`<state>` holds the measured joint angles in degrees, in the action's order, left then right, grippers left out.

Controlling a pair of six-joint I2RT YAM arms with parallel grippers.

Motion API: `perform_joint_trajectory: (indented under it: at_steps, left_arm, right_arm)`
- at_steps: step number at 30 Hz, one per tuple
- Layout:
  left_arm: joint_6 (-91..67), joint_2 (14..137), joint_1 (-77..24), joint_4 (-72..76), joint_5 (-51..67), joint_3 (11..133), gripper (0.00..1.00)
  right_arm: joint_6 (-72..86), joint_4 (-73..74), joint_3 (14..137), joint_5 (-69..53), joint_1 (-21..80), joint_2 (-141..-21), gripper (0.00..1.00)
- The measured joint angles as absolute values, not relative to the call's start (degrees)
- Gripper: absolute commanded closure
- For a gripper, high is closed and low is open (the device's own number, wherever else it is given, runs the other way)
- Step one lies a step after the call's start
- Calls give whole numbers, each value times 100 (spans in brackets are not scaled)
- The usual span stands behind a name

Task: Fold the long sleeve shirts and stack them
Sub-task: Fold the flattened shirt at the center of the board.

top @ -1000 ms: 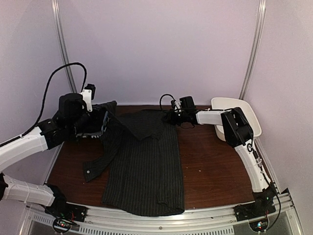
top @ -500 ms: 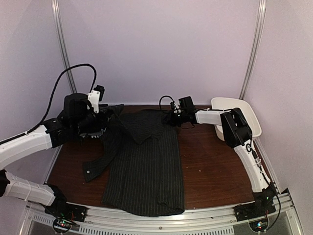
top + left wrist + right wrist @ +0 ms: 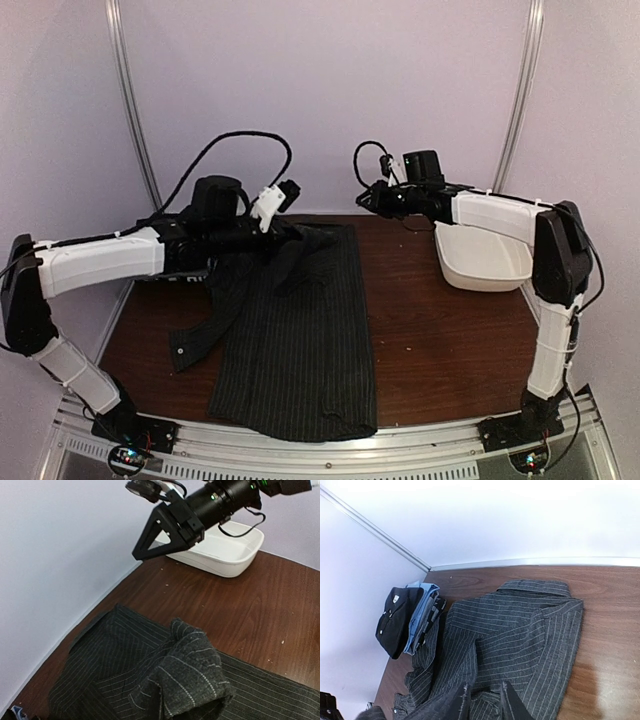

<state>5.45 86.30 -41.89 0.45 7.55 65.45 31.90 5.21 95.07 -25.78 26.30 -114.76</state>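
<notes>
A charcoal pinstriped long sleeve shirt [image 3: 300, 330] lies flat down the middle of the table, and its left sleeve [image 3: 205, 325] trails off to the left. My left gripper [image 3: 297, 232] reaches over the shirt's upper part. A bunch of pinstriped cloth [image 3: 192, 675] stands up where its fingers are, hiding them, so it looks shut on that cloth. My right gripper [image 3: 366, 198] hangs open and empty in the air above the collar end. Its fingertips [image 3: 462, 700] show a gap with the shirt [image 3: 520, 630] below. It also shows in the left wrist view [image 3: 150, 545].
A white plastic tub [image 3: 485, 262] stands at the back right and shows in the left wrist view [image 3: 220, 550]. A stack of folded clothes, black [image 3: 395, 615] on pale blue, sits at the back left beside the shirt. Walls close the back and sides.
My left arm has swung right, carrying the shirt's upper left cloth toward the middle. My right gripper has come off the collar corner and risen up and back.
</notes>
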Motion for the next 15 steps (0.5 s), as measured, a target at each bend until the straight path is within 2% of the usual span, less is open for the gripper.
perform_joint_trajectory:
  at_steps: [7, 11, 15]
  left_arm:
    - [878, 9546, -4980, 14, 1024, 6689, 100]
    - [886, 9929, -5404, -8, 1031, 6685, 95]
    - [884, 10031, -5645, 1, 1024, 6573, 86]
  right_arm:
    - [3151, 235, 7577, -2220, 2633, -10210, 75]
    - [3131, 204, 6803, -2147, 2676, -9806, 75]
    - [3100, 191, 6302, -2080, 2836, -9513, 74]
